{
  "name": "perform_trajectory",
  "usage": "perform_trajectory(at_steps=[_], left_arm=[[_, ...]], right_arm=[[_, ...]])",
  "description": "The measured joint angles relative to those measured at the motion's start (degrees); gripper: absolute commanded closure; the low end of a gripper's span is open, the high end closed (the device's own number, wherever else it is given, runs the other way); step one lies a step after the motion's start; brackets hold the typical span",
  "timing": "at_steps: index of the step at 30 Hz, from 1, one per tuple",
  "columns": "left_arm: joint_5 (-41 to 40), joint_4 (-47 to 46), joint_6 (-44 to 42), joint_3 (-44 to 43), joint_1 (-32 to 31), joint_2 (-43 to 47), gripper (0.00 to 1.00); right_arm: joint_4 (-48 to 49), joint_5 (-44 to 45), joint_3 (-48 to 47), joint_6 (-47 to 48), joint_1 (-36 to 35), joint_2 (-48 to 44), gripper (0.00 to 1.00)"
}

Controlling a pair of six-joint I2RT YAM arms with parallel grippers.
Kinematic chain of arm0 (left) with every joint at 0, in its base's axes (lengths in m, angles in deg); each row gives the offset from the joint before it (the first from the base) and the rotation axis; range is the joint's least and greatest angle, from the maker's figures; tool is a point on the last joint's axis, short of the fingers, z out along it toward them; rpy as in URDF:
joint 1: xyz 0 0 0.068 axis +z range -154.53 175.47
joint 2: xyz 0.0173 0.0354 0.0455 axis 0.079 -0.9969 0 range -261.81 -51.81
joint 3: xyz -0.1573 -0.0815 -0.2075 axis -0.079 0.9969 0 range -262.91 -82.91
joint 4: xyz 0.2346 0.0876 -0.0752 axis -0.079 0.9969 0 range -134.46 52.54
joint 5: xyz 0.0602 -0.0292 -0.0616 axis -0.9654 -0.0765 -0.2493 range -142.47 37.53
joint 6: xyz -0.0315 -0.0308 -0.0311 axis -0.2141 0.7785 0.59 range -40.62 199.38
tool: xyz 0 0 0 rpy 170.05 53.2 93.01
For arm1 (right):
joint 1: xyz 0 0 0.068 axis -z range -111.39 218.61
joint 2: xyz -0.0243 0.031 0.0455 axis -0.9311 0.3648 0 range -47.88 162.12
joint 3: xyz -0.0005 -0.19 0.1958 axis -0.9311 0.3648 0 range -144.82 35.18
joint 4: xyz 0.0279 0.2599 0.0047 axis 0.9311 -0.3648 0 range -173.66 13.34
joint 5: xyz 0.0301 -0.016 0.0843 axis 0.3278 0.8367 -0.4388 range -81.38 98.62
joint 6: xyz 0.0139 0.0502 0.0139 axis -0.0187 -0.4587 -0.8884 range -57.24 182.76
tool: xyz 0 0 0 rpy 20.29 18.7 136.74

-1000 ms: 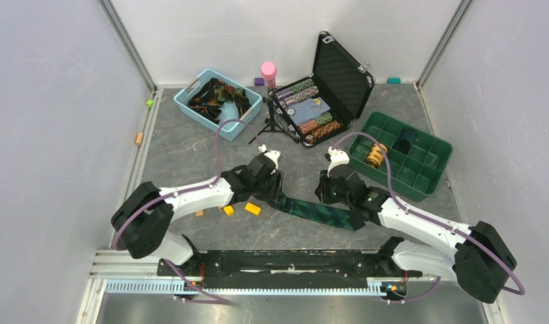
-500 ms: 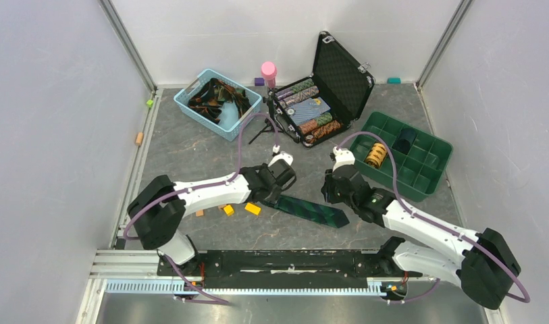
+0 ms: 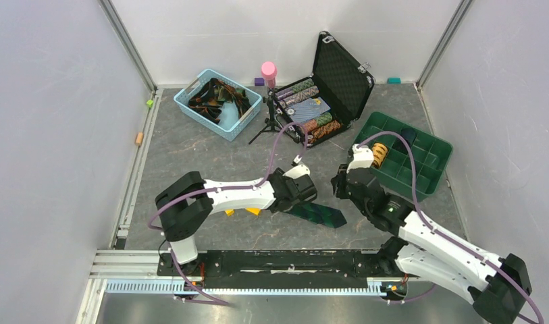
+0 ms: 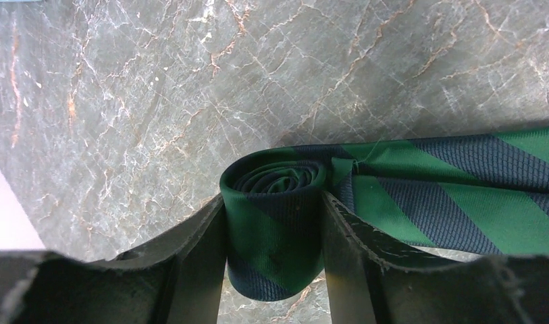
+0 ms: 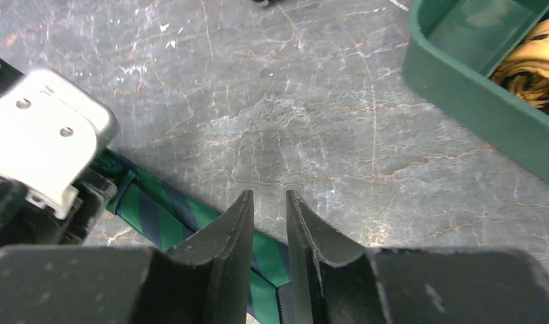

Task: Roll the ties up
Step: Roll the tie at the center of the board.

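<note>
On the grey marbled table (image 3: pixel 190 162), just ahead of the two arms, lies the green-and-navy tie (image 3: pixel 323 215); one end is wound into a tight roll, and the rest stretches flat toward the right, ending in a point; the left gripper (image 4: pixel 273 202) is closed on that roll, one finger against each side of it, the jaws held about halfway apart by the thickness of the cloth; in the left wrist view the spiral of layers shows at the top of the roll, and the loose length leaves it toward the right; the right gripper (image 5: pixel 267 209) hovers clear of the tie, some way to the right of the left one, its jaws parted by only a narrow gap with nothing between them; to the right of it sits a green compartment tray (image 3: pixel 439 172), with a rolled orange-brown tie (image 3: pixel 377 154) in one of its near compartments; at the far side of the table a light-blue basket (image 3: pixel 202 121) holds a tangle of unrolled ties (image 3: pixel 217 94), and an open black case (image 3: pixel 342 67) beside it holds several rolls in rows; two small orange blocks (image 3: pixel 252 210) lie close by the left arm.
</note>
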Motion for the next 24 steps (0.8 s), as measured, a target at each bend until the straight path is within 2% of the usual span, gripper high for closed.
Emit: perform_trajectory(at_steps=[9, 24], left_arm=[[-3.3, 5.6, 0.3, -4.7, -3.4, -5.0, 0.34], [-4.1, 12.0, 2.6, -11.0, -7.4, -9.2, 0.31]], right_arm=[[-2.4, 5.9, 2.2, -2.1, 0.0, -6.7, 0.67], [-5.1, 9.5, 2.4, -3.1, 0.0, -9.6, 0.63]])
